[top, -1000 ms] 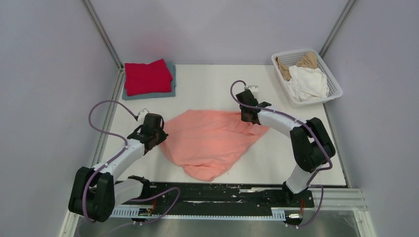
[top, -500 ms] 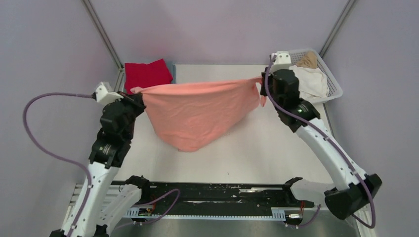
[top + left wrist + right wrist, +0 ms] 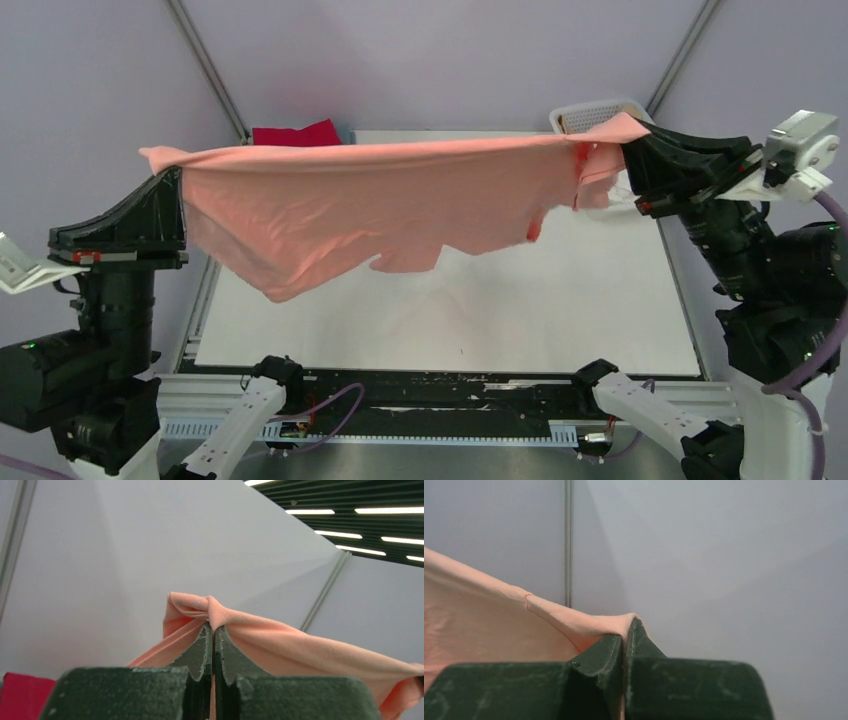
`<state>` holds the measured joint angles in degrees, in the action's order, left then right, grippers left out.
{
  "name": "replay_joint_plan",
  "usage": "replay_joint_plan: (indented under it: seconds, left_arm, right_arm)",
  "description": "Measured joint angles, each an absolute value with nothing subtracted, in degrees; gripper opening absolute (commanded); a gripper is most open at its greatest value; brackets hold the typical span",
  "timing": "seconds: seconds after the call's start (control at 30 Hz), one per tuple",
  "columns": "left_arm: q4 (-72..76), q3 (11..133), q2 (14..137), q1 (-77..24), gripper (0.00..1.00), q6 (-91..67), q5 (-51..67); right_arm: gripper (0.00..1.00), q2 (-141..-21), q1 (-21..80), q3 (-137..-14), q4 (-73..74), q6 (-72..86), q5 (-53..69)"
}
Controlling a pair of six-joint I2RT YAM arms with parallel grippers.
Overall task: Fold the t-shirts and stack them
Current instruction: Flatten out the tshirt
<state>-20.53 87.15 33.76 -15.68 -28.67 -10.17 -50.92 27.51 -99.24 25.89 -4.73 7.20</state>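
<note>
- Stretching wide between the two arms, the salmon-pink soft cloth short-sleeved t-shirt (image 3: 380,205) hangs in the air above the white table (image 3: 560,310). No part of it touches the table in the overhead view.
- Its top edge runs nearly taut and level from one gripper to the other. The body sags below in wrinkled folds and reaches lowest towards the left, and the bottom edge is uneven.
- At the left end, the left gripper (image 3: 168,178) holds the cloth high beside the left wall. In the left wrist view its dark green fingers are pressed together on pink fabric, and a small knot of cloth bunches just above the tips (image 3: 213,630).
- At the right end, the right gripper (image 3: 628,148) holds the other end at about the same height. In the right wrist view its fingers are pressed together in the same way, pinching a folded pink edge that wraps over the tips (image 3: 626,630).
- Just below and inside the right gripper, a loose flap of the pink shirt droops with a darker seam showing. I cannot tell whether it is a sleeve.
- A bright red folded cloth t-shirt (image 3: 295,133) lies at the far left corner of the table. The raised pink edge hides most of it, and a patch of the same red shows in the bottom left corner of the left wrist view.
- The white plastic lattice basket (image 3: 592,110) sits at the far right corner. Only its far rim shows above the pink cloth, and its contents are mostly hidden.
</note>
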Motion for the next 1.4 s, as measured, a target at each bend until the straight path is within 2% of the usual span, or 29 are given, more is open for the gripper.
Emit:
replay_joint_plan:
  seconds: [0.2, 0.43, 0.57, 0.63, 0.67, 0.73, 0.77, 0.8, 0.83, 0.87, 0.9, 0.93, 0.97, 1.03, 1.23, 1.4]
  left_arm:
    - [-21.3, 91.94, 33.8, -15.66, 0.0, -26.63, -6.31]
    - [-22.87, 84.49, 39.48, -15.73, 0.0, -26.94, -12.84]
    - [-22.87, 73.84, 48.64, -15.73, 0.13, -29.32, -19.75]
    - [-22.96, 66.3, 56.34, -15.77, 0.23, -32.03, -22.72]
    - [-23.03, 65.58, 57.3, -15.77, 0.34, -32.25, -22.96]
    - [-23.16, 60.9, 67.18, -15.59, 0.38, -34.57, -23.73]
    - [-23.53, 59.94, 71.33, -15.33, 0.39, -35.14, -23.68]
    - [-24.91, 59.92, 77.06, -14.76, 0.52, -36.18, -23.29]
    - [-25.85, 60.53, 82.21, -14.24, 0.82, -36.95, -22.9]
    - [-27.11, 61.71, 86.65, -13.67, 0.91, -37.36, -22.52]
    - [-28.82, 63.88, 91.96, -13.06, 0.98, -38.09, -22.04]
    - [-29.61, 65.73, 95.88, -12.58, 0.99, -38.59, -21.5]
    - [-30.26, 67.53, 99.0, -12.16, 1.0, -39.16, -20.91]
    - [-30.55, 69.06, 101.34, -11.64, 1.0, -39.57, -19.73]
    - [-30.57, 69.58, 97.54, -11.57, 1.0, -39.94, -17.82]
    - [-28.86, 65.56, 88.18, -11.6, 1.0, -40.56, -14.11]
  right_arm:
    - [0.0, -54.17, 27.55, -106.72, 27.24, -7.46, 4.58]
    - [0.0, -65.8, 27.18, -105.75, 23.18, -12.69, -10.87]
    - [0.02, -75.59, 21.71, -100.86, 19.09, -12.75, -13.8]
    - [0.04, -81.58, 18.04, -96.9, 17.19, -11.18, -12.62]
    - [0.05, -84.58, 16.6, -94.76, 16.32, -10.37, -11.88]
    - [0.06, -91.02, 14.52, -90.74, 14.66, -9.21, -10.81]
    - [0.1, -94.8, 13.8, -89.56, 14.09, -8.78, -10.39]
    - [0.21, -98.5, 13.34, -89.32, 13.87, -8.47, -10.22]
    - [0.31, -103.59, 12.82, -89.71, 13.43, -8.12, -10.09]
    - [0.36, -107.09, 12.58, -90.5, 13.52, -7.75, -10.17]
    - [0.44, -112.44, 12.21, -92.55, 14.0, -7.68, -10.33]
    - [0.65, -116.25, 12.05, -94.35, 14.33, -7.35, -10.39]
    - [0.8, -120.25, 11.97, -96.73, 15.25, -7.14, -10.37]
    - [0.98, -125.12, 12.03, -100.01, 17.06, -6.33, -9.89]
    - [1.0, -123.63, 12.6, -102.76, 19.14, -5.63, -8.19]
    - [1.0, -109.71, 13.89, -96.38, 18.72, -2.72, -7.57]
